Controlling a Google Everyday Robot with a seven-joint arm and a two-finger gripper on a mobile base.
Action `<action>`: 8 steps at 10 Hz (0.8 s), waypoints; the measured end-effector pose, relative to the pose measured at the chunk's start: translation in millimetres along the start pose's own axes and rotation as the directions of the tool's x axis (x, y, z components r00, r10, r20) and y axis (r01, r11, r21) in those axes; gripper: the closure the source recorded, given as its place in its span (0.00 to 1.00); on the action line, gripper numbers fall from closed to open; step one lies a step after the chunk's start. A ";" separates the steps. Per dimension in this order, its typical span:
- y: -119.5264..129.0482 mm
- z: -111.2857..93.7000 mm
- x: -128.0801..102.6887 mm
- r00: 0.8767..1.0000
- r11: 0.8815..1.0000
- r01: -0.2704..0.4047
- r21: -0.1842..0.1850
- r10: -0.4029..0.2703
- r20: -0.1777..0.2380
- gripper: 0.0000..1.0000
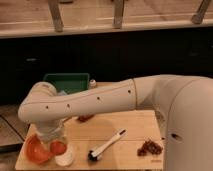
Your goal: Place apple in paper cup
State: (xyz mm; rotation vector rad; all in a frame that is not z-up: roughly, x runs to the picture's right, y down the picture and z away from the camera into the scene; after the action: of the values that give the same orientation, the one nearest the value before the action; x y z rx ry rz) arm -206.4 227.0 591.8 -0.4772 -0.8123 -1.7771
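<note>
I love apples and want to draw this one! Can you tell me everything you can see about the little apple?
The apple is small, round and orange-red, with a smooth-looking skin. It is low at the left end of the wooden table, between the gripper's fingers. The orange bowl is close on one side, and the paper cup is just in front. The apple shows above the cup's rim. Whether it touches the cup cannot be seen, but the gripper holds it.

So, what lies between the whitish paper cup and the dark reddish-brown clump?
A black-headed, white-handled brush, in the camera view. The gripper is at the orange-red apple, beside the cup.
</note>
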 end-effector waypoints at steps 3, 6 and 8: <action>-1.6 -0.2 1.2 1.000 1.000 0.006 0.000 -0.006 -0.001 0.20; -1.6 0.1 1.6 1.000 1.000 0.015 -0.003 -0.015 0.000 0.20; -0.6 0.3 2.0 1.000 1.000 0.018 0.009 -0.018 -0.004 0.20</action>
State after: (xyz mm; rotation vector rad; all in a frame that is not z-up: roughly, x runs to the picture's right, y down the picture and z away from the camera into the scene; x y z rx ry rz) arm -207.7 226.0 593.1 -0.4619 -0.8234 -1.7897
